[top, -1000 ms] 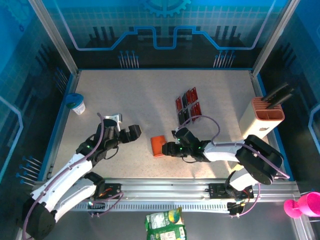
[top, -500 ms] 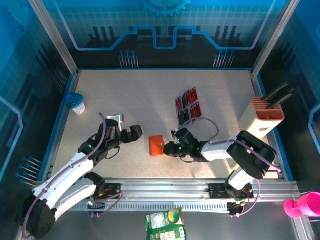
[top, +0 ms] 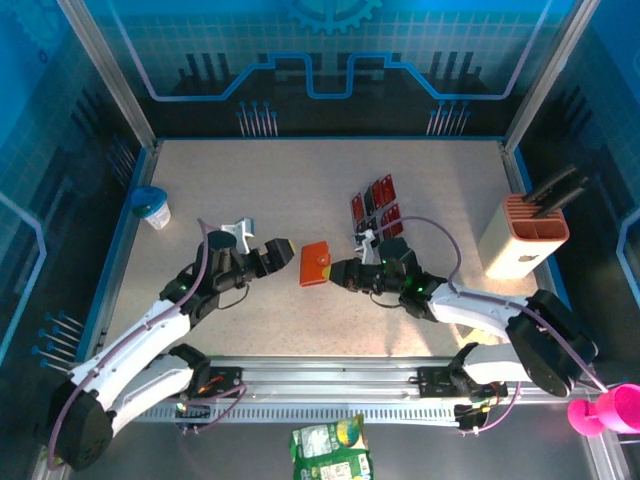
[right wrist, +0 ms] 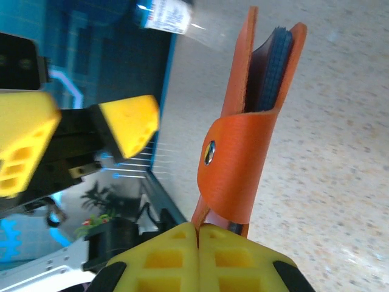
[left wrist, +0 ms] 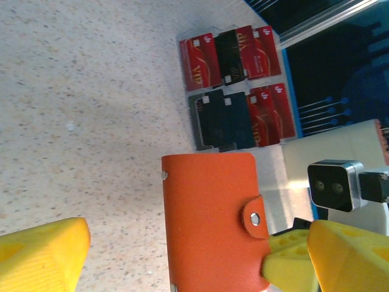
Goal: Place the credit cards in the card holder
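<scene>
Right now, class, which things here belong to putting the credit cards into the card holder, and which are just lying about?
Job in hand: card holder, clamped in the right gripper; credit cards, laid out in rows; left gripper, open beside the holder.
Lying about: salmon-and-white box of black tools; blue-lidded cup; pink cup; green packets.

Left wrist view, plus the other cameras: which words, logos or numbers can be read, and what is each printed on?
"VIP": on the red credit card at the upper left of the group, printed sideways.
"VIP": it seems, on the lower red card, fainter.
Other pale print on the cards: too small to read.
The card holder: no text, just a snap button.
The white label in the right wrist view: blurred, unreadable.
</scene>
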